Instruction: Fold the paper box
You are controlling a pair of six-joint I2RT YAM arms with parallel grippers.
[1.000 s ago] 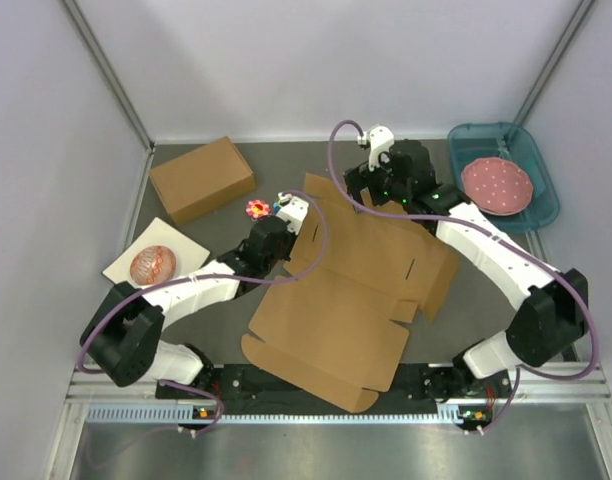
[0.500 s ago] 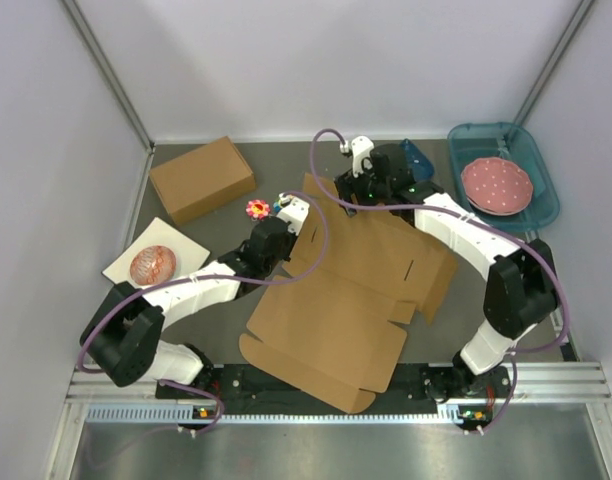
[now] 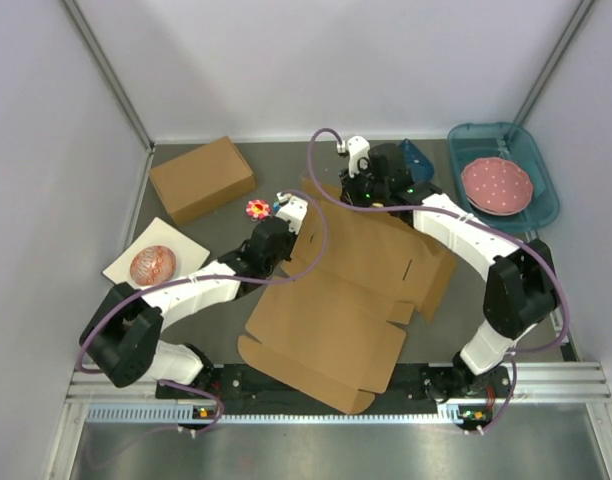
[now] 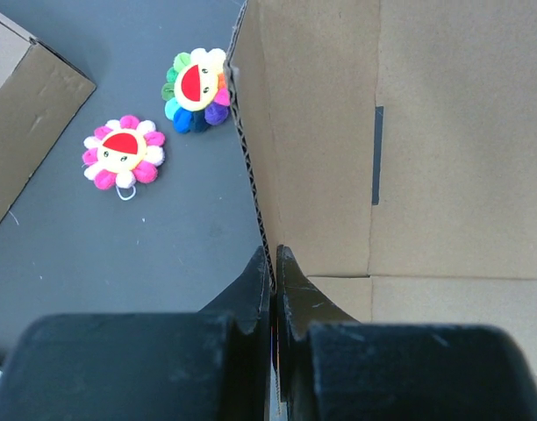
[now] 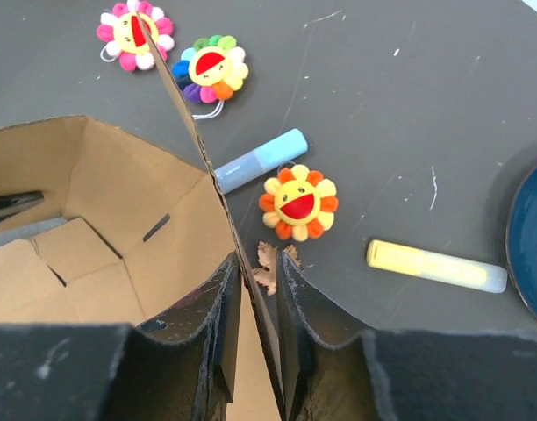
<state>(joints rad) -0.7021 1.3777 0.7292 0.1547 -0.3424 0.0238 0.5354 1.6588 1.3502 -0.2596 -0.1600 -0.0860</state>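
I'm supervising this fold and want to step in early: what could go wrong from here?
The left hand pinches only a thin wall edge of the paper box; pulling could tear it or slip. The flower toys and markers beside the wall near the right hand may get swept or trapped.

Flower plushies: three. Pink flower, rainbow flower, orange flower.
Markers: two. Blue marker, yellow marker.
Cardboard: two. Paper box, closed box.
Dishes: two. Dotted plate, dark dish.
Teal tray: one.
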